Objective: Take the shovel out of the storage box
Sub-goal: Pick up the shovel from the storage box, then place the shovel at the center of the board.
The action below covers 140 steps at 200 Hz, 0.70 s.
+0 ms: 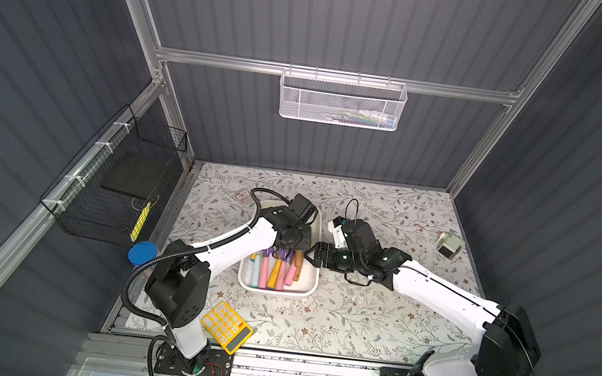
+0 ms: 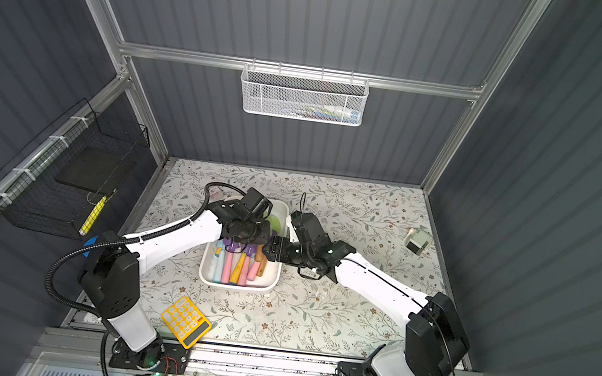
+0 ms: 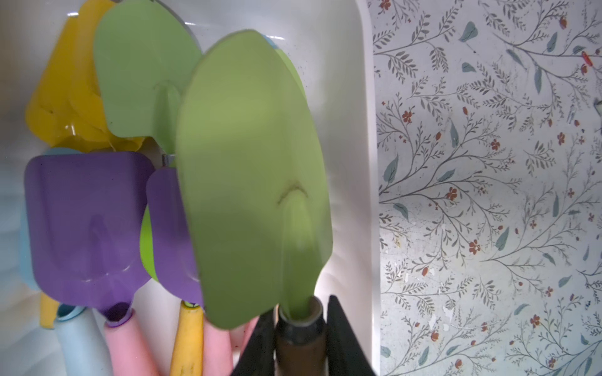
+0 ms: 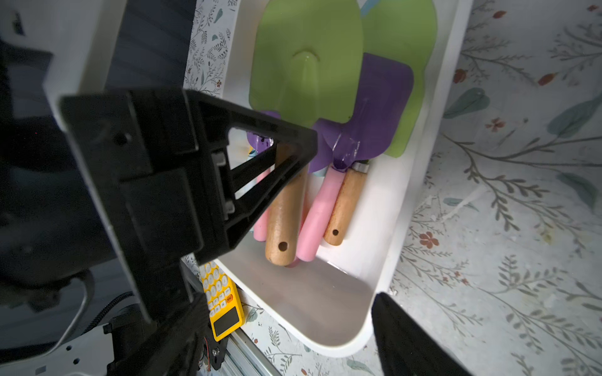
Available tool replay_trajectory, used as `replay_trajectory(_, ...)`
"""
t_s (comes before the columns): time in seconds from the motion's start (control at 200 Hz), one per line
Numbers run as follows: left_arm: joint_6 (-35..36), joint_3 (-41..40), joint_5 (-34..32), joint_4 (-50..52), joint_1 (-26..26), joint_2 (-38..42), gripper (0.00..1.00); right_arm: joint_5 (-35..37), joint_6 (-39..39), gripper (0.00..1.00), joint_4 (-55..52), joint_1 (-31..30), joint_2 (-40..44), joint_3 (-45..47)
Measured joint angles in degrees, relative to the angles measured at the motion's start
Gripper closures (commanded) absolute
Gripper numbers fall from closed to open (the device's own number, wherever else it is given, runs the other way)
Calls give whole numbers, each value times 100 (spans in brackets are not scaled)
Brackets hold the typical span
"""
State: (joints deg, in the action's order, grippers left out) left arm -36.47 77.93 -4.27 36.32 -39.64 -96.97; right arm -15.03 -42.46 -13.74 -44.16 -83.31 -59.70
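Note:
The white storage box (image 1: 308, 288) (image 2: 273, 280) lies mid-table and holds several toy shovels with green, purple and yellow blades. My left gripper (image 3: 301, 341) is shut on the wooden handle of a green-bladed shovel (image 3: 250, 169), just behind its ferrule. The right wrist view shows that handle (image 4: 286, 211) tilted up above the pink handles, still inside the box (image 4: 407, 195). My right gripper (image 1: 312, 255) (image 4: 293, 332) stands open at the box's right side, with the box's rounded corner between its spread fingers. The left wrist hides the far half of the box in both top views.
A yellow calculator (image 1: 227, 327) lies near the table's front edge. A blue-lidded jar (image 1: 142, 254) stands at the left edge and a small grey-green block (image 1: 449, 246) at the far right. A white mesh basket (image 1: 341, 101) and a black wire basket (image 1: 118, 180) hang on the walls.

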Motion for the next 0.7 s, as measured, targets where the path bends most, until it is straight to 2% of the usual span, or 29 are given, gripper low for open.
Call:
replay_trajectory(0.24, 2, 229, 245, 31, 44, 55, 100, -208, -179, 22, 636, 33, 22, 369)
replay_trajectory(0.535, -7, 192, 857, -118, 212, 398, 100, -1008, -472, 22, 1471, 588, 22, 935)
replay_trajectory(0.7, -20, 179, 1049, -249, 240, 459, 100, -1384, -557, 24, 1851, 614, 22, 942)
